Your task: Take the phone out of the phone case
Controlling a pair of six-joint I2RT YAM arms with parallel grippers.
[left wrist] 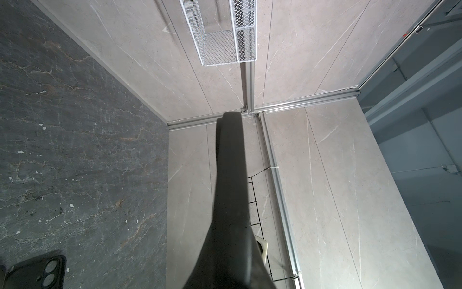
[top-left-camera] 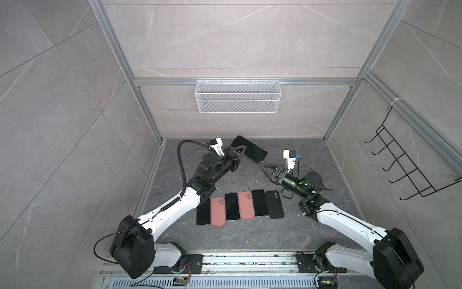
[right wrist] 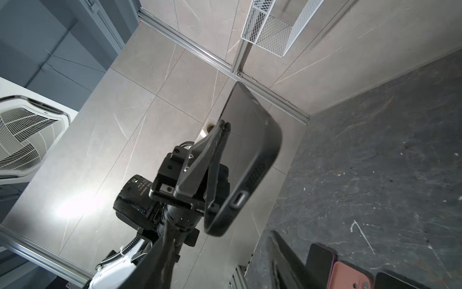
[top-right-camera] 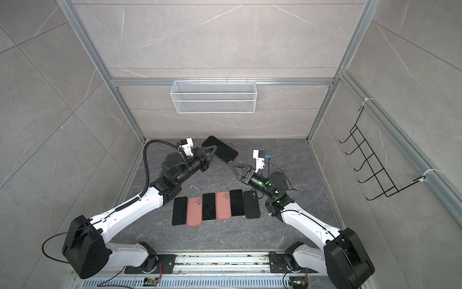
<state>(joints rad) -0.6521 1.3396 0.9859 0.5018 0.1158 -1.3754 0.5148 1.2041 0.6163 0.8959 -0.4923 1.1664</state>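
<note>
while aloft, phone case [top-left-camera: 255, 153]: left hand [top-left-camera: 242, 150] pinches one side, anchoring it
right hand [top-left-camera: 260, 163]: spread at its corner, likely to peel

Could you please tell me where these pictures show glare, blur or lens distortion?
Right wrist view: a bright glare patch on the wall tile, and the right claw shows blurred fingers up close. Left wrist view: the left claw fills the foreground, soft. Both top views: sharp, evenly lit, but the wide lens splays the aluminium frame posts outward.
</note>
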